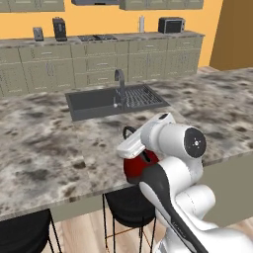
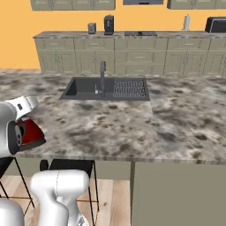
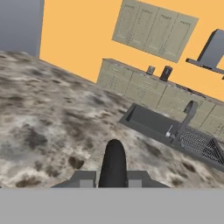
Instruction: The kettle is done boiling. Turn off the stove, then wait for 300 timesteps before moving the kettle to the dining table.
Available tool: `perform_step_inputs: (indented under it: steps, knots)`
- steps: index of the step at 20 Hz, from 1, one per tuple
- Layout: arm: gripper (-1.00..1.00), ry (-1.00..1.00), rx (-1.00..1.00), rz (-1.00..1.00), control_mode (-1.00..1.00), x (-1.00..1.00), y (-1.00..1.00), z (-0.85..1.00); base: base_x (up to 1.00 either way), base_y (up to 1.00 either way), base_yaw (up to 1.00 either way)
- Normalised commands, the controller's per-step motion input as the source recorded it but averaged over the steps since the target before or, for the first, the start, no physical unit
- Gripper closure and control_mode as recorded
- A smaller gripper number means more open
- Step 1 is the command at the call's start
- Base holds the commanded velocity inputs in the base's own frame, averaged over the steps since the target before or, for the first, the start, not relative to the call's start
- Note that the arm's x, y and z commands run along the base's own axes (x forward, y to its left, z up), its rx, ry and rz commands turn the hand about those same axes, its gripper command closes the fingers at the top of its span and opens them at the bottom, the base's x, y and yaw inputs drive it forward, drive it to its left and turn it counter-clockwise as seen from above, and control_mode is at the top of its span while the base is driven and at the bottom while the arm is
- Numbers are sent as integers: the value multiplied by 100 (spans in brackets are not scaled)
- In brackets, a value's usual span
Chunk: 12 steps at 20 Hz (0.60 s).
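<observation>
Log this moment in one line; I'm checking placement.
phase: placing | gripper: shut on kettle handle | red kettle: at near edge of dining table | sink: beyond

No readable text, label, brand or number appears on anything here.

Red kettle (image 1: 133, 169) held tilted over dining table (image 1: 49, 148), near its front edge, black arched handle (image 3: 113, 164) rising over it; body mostly hiding behind arm. Speckled granite top carrying dark sink basin (image 2: 88, 88) well behind kettle. Stove (image 2: 140, 33) lying flat in far wall counter, dark.
</observation>
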Motion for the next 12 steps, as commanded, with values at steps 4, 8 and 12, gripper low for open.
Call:
perform_step_inputs:
  steps: [4, 8, 12]
  knots:
    - [100, 0, 0, 0, -100, 14, 0, 0, 0, 0, 0]
    - [100, 0, 0, 4, -100, 17, 0, 0, 0, 0, 0]
    - [100, 0, 0, 7, -100, 30, 0, 0, 0, 0, 0]
